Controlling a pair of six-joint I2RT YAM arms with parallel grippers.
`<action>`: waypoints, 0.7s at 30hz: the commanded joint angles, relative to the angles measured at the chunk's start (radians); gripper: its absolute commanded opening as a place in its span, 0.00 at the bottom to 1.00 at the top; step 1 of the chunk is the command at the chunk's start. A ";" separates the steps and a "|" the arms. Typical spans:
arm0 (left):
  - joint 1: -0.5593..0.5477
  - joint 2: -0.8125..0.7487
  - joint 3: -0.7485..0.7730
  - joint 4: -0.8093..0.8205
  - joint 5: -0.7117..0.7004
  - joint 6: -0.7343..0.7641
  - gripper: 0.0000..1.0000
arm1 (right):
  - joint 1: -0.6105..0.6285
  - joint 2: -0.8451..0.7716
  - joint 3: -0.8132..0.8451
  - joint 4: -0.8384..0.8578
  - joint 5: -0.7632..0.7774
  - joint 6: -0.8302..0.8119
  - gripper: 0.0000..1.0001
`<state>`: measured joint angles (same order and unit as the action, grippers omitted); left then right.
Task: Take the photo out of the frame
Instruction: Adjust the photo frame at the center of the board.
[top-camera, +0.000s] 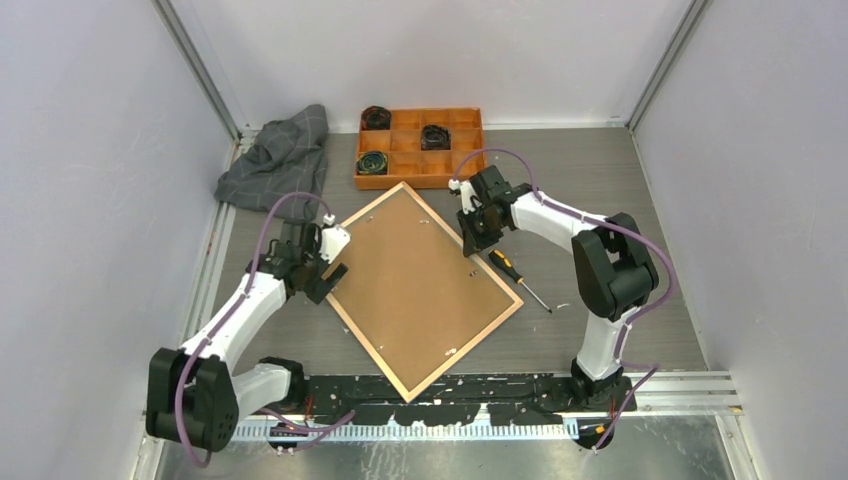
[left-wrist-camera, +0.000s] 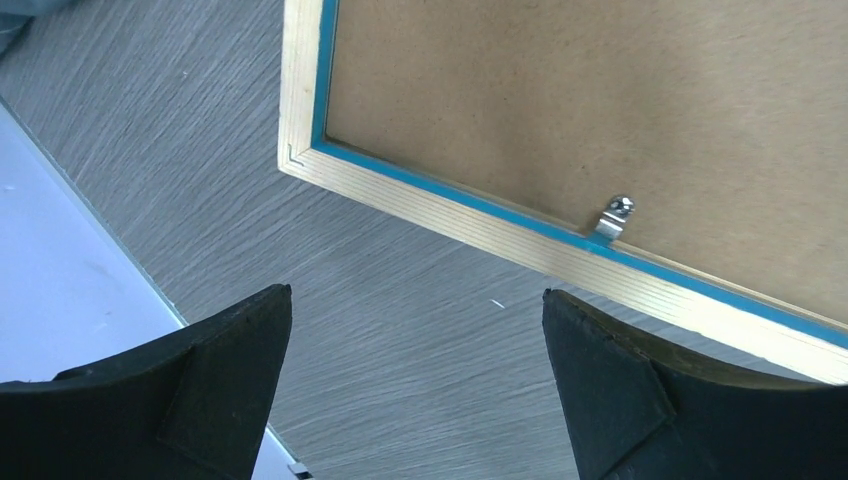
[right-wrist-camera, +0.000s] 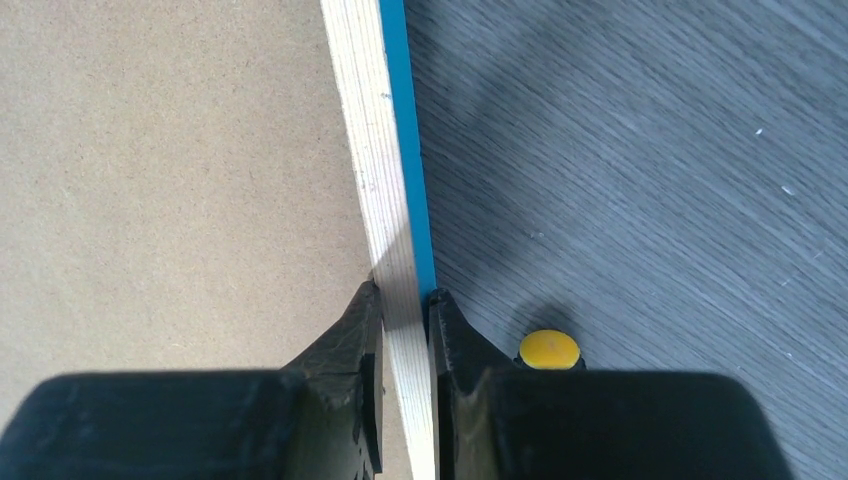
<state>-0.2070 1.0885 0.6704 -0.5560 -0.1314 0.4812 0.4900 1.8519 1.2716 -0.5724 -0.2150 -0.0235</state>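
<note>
Frame (top-camera: 366, 347) laid face down on the table (top-camera: 600, 200), with the wood-coloured rim and brown backing board (top-camera: 420, 285) upward. It is turned diamond-wise: one corner is pointed at the orange tray (top-camera: 466, 150), the opposite corner at the arm bases. The long axis cannot be settled from overhead (adjacent sides look nearly equal). The right gripper (right-wrist-camera: 405, 300) is pinched on the frame's right-hand rim, one finger on the board side, the other against the blue outer edge. A screwdriver (top-camera: 505, 265) is seen on the table just beside that edge. The left gripper (left-wrist-camera: 416, 295) is spread wide above the table just off the frame's left corner, touching nothing. A metal clip (left-wrist-camera: 612, 217) is noted on the rim near that corner.
</note>
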 joint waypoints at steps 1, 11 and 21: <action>0.006 0.049 -0.004 0.074 -0.050 0.068 0.97 | -0.001 0.017 -0.019 -0.307 -0.097 0.032 0.01; 0.006 -0.021 -0.056 0.056 0.009 0.099 0.97 | -0.002 -0.119 0.086 -0.402 -0.136 0.000 0.01; 0.006 -0.026 -0.067 0.082 -0.003 0.065 0.97 | -0.002 -0.135 0.254 -0.459 -0.146 0.020 0.01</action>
<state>-0.2070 1.0863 0.6094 -0.5220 -0.1383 0.5575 0.4820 1.7866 1.4292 -0.9409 -0.2516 -0.0460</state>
